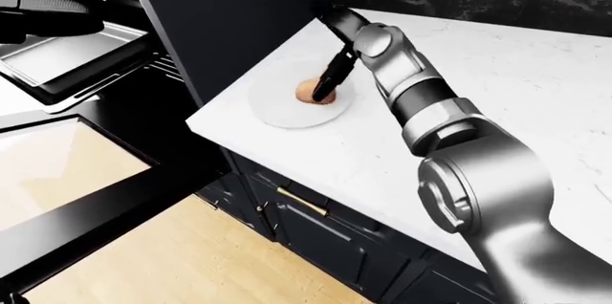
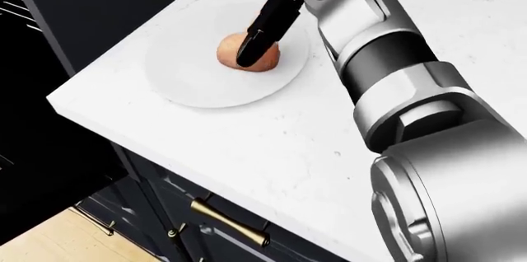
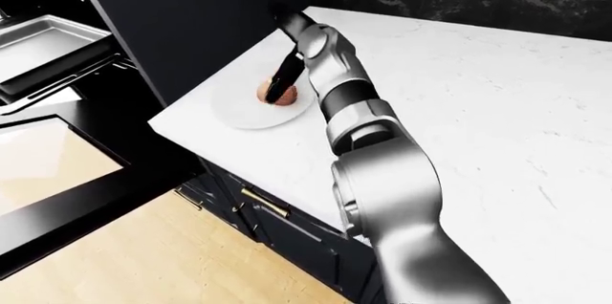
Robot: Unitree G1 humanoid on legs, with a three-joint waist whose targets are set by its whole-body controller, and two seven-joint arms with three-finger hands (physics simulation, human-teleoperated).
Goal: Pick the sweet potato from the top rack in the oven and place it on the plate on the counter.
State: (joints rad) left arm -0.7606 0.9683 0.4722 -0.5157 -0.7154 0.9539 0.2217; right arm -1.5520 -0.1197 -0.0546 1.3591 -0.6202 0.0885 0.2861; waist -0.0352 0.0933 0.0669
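Observation:
The orange-brown sweet potato rests on the white round plate near the corner of the white counter. My right arm reaches across the counter, and my right hand comes down on the potato from above. Its black fingers lie across the potato's top and near side, closed on it. The far side of the grip is hidden. A dark shape at the upper left of the left-eye view is my left hand, by the oven; its fingers do not show clearly.
The oven stands open at the left, with a metal tray on a pulled-out rack and the glass door folded down low. Dark cabinet drawers with a brass handle sit under the counter. A dark tall panel borders the plate.

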